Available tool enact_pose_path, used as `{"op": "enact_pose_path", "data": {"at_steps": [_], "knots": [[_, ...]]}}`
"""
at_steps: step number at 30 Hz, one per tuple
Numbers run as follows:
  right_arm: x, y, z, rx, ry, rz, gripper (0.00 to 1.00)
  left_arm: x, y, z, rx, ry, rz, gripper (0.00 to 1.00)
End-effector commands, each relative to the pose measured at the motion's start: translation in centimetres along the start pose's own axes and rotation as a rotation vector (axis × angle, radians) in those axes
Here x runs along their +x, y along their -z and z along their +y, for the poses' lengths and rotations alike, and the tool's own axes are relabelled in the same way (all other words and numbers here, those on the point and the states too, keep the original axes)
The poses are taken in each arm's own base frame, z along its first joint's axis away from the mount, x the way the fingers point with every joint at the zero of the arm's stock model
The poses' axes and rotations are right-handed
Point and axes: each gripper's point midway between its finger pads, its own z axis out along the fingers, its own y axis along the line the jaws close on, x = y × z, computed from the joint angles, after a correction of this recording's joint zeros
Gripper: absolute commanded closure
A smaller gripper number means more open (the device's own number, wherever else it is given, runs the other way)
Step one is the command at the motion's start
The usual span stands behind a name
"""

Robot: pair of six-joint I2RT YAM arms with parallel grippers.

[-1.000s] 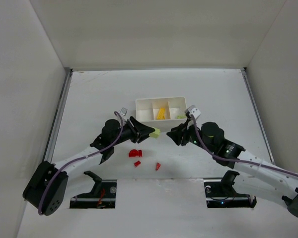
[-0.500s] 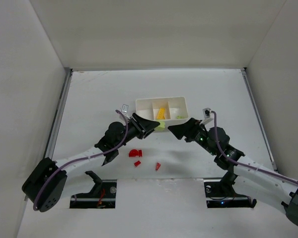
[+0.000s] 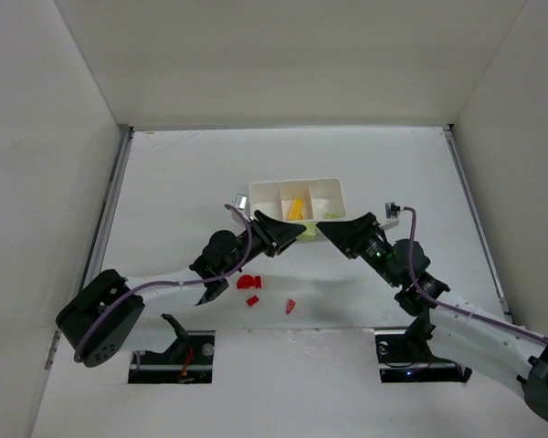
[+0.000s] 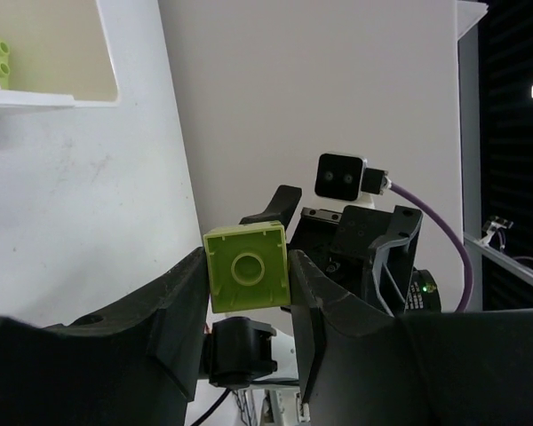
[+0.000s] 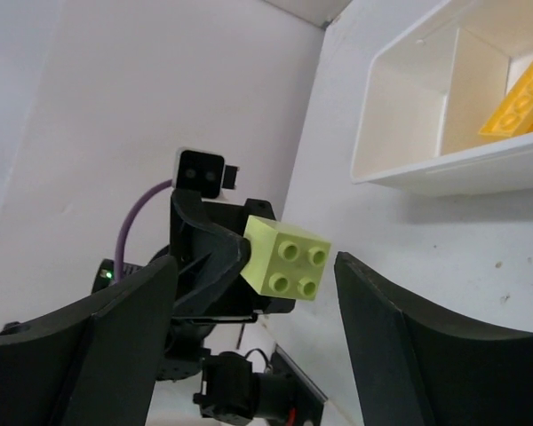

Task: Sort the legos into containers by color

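Observation:
My left gripper [image 3: 297, 233] is shut on a light green lego [image 3: 309, 232], a square four-stud brick, just in front of the white tray [image 3: 297, 185]. In the left wrist view the brick [image 4: 247, 268] shows its hollow underside, pinched between both fingers. My right gripper [image 3: 329, 228] faces it, open wide. In the right wrist view the brick [image 5: 287, 257] lies in the gap between my right fingers [image 5: 400, 328] and touches neither. In the tray, a yellow lego [image 3: 296, 208] lies in the middle compartment and a green piece [image 3: 331, 215] in the right one. Four red legos [image 3: 249, 282] lie on the table.
The red pieces [image 3: 290, 306] sit to the right of my left arm, near the front edge. The tray's front wall [image 5: 444, 164] is close beyond both grippers. White walls enclose the table on three sides.
Both grippers have moved forward to the tray's front. The right gripper has opened wide and closed in on the green brick, which the left gripper still holds.

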Motion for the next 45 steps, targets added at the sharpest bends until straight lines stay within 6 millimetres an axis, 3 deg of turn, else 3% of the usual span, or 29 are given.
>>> {"op": "enact_pose_path", "data": {"at_steps": [1, 7, 15, 26, 33, 39, 45], "knots": [[-1.0, 0.2, 1.7, -0.076, -0.067, -0.034, 0.27, -0.6, 0.3, -3.2, 0.131, 0.001, -0.033, 0.86], [-0.8, -0.4, 1.0, -0.064, -0.088, -0.017, 0.32, -0.2, 0.2, -3.6, 0.144, 0.003, -0.023, 0.85], [-1.1, -0.7, 1.9, -0.118, -0.125, -0.013, 0.37, 0.3, 0.2, -4.2, 0.168, 0.01, -0.011, 0.85], [0.1, -1.0, 1.7, -0.151, -0.182, 0.031, 0.41, 0.5, 0.2, -4.4, 0.196, 0.03, -0.017, 0.85], [-0.4, -0.7, 1.9, -0.16, -0.182, 0.013, 0.54, 0.3, 0.3, -4.1, 0.189, 0.034, -0.021, 0.85], [0.4, -1.2, 1.4, -0.136, -0.187, 0.045, 0.5, 0.6, 0.0, -3.7, 0.176, 0.035, -0.016, 0.85], [0.3, -1.3, 1.4, -0.137, -0.182, 0.042, 0.58, 0.3, 0.3, -3.8, 0.179, 0.035, -0.028, 0.85]]}}
